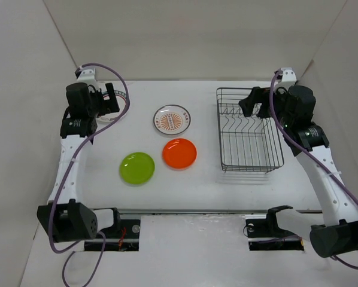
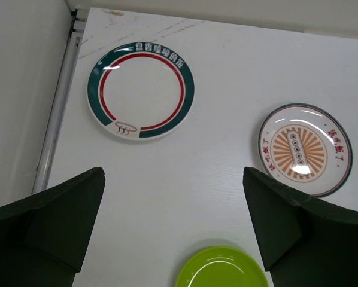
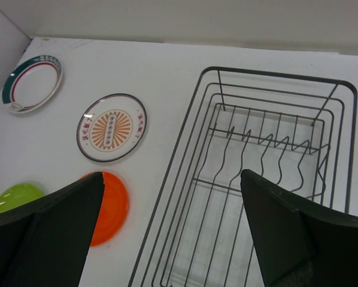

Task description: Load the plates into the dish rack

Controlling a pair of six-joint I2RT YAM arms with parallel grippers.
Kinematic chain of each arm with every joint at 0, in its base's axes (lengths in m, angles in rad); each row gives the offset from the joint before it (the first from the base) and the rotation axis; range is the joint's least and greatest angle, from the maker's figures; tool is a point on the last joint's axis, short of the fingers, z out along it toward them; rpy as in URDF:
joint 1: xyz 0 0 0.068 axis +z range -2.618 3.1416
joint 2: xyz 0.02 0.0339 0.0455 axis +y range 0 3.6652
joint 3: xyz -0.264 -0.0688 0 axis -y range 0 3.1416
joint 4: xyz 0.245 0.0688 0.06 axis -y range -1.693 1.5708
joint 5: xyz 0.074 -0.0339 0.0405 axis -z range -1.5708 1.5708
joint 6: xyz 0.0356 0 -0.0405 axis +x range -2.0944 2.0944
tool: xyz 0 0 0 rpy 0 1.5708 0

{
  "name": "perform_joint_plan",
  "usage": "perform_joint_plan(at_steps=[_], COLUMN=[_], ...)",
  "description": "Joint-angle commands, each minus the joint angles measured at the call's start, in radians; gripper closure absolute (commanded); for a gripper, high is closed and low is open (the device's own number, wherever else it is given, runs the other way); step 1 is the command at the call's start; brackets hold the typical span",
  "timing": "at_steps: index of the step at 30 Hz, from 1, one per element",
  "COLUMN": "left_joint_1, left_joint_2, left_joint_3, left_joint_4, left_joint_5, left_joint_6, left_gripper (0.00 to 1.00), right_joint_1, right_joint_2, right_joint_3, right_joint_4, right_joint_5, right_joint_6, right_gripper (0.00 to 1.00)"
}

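The black wire dish rack [image 1: 249,131] stands at the right, with no plate in it; it also shows in the right wrist view [image 3: 257,197]. The sunburst plate [image 1: 172,119], orange plate [image 1: 179,153] and lime green plate [image 1: 137,168] lie flat mid-table. The green-rimmed plate [image 2: 140,91] lies at the far left, mostly hidden under my left arm in the top view. My left gripper [image 1: 111,103] is open and empty above the table near it. My right gripper [image 1: 255,103] is open and empty above the rack's far end.
White walls enclose the table on the left, back and right. A metal strip [image 2: 56,116] runs along the left wall's foot. The arm bases and cables sit at the near edge.
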Motion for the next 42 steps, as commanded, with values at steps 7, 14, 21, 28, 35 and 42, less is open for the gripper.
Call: perform_joint_plan(at_steps=[7, 14, 21, 28, 35, 42], left_joint_1=[0.228, 0.313, 0.325, 0.325, 0.325, 0.325], left_joint_2=[0.276, 0.468, 0.601, 0.733, 0.813, 0.857], left_joint_3=[0.033, 0.044, 0.007, 0.017, 0.067, 0.097], left_joint_4=[0.117, 0.161, 0.262, 0.318, 0.341, 0.356], left_joint_5=[0.334, 0.471, 0.416, 0.416, 0.376, 0.367], left_joint_6=[-0.073, -0.131, -0.182, -0.269, -0.332, -0.423], left_gripper=[0.0, 0.0, 0.0, 0.03, 0.04, 0.12], right_joint_1=[-0.005, 0.024, 0.034, 0.043, 0.061, 0.071], right_joint_2=[0.015, 0.015, 0.024, 0.024, 0.042, 0.085], right_joint_3=[-0.029, -0.029, -0.029, -0.029, -0.029, -0.02], right_joint_4=[0.123, 0.123, 0.123, 0.114, 0.114, 0.114], right_joint_5=[-0.136, -0.147, -0.138, -0.115, -0.069, -0.046], right_joint_6=[0.008, -0.001, -0.01, -0.02, -0.029, -0.038], right_gripper=[0.0, 0.0, 0.0, 0.0, 0.0, 0.0])
